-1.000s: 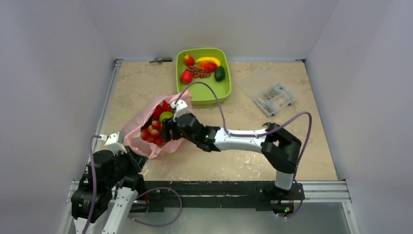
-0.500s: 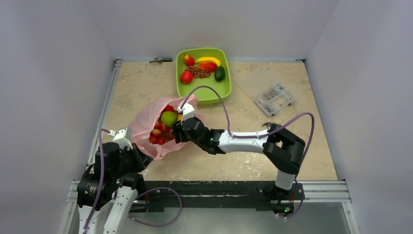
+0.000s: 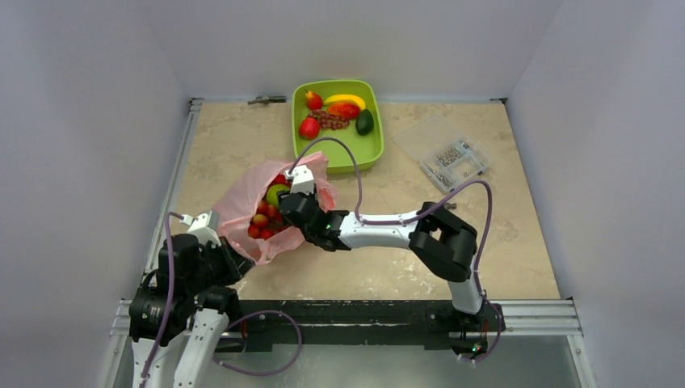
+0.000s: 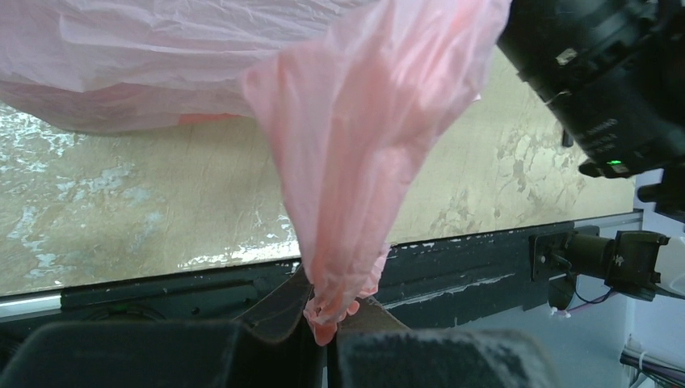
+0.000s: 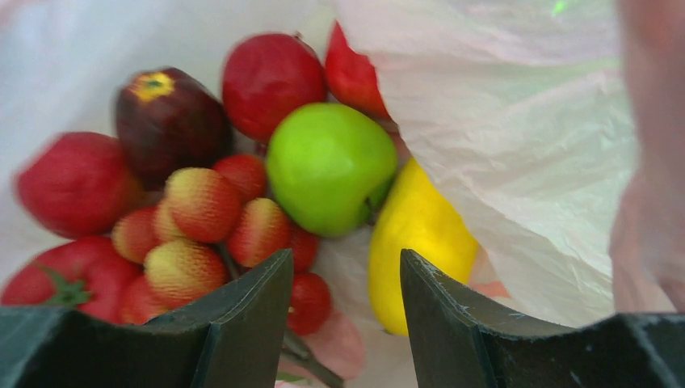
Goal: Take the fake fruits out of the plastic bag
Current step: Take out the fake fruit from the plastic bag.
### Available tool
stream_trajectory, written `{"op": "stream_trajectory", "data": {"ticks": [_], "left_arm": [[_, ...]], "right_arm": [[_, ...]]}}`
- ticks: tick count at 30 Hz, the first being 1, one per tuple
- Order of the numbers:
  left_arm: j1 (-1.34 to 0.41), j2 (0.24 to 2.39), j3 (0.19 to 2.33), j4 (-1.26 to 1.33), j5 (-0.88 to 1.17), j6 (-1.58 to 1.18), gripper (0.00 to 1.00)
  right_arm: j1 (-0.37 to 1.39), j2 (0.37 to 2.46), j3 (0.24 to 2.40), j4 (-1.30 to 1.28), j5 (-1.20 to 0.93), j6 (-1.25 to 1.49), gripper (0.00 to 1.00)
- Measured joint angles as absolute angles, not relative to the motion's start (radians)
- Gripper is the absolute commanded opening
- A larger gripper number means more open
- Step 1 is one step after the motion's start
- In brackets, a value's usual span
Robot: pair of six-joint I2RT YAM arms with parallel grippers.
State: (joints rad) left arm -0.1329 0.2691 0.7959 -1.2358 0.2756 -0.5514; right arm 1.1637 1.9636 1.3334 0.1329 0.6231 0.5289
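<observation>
While the left pincer (image 4: 323,311) pinches a corner of the plastic bag (image 4: 363,137), the right pincer (image 5: 347,271) gapes empty at its mouth, the green apple (image 5: 331,166) centre-frame just beyond the gap. The top view shows the bag lying left of centre on the counter (image 3: 242,137).

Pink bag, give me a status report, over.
Left gripper shut on plastic bag. Right gripper open in bag mouth, above fake fruits. Bag film overlaps yellow fruit.
</observation>
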Motion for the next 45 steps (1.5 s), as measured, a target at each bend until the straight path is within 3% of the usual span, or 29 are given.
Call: {"op": "stream_trajectory", "data": {"ticks": [10,14,23,32,34,39,45], "left_arm": [[-0.123,0.279,0.796,-1.236,0.285,-0.537,0.0],[-0.117,0.283,0.796,-1.236,0.286,-0.534,0.0],[-0.113,0.284,0.796,-1.236,0.288,-0.534,0.0],[-0.111,0.292,0.796,-1.236,0.287,-0.533,0.0],[-0.111,0.291,0.796,-1.236,0.282,-0.534,0.0],[-0.111,0.287,0.868,-1.261,0.222,-0.519,0.0],[-0.111,0.287,0.923,-1.236,0.188,-0.483,0.0]], "right_arm": [[1.162,2.082,1.396,0.068,0.692,0.5,0.53],[1.158,2.104,1.42,0.062,0.711,0.484,0.65],[1.117,2.113,1.422,0.084,0.715,0.445,0.68],[1.105,2.177,1.457,0.093,0.705,0.418,0.52],[1.105,2.177,1.46,0.091,0.697,0.419,0.42],[1.104,2.174,1.461,0.092,0.673,0.413,0.27],[1.108,2.101,1.417,0.091,0.606,0.398,0.22]]}}
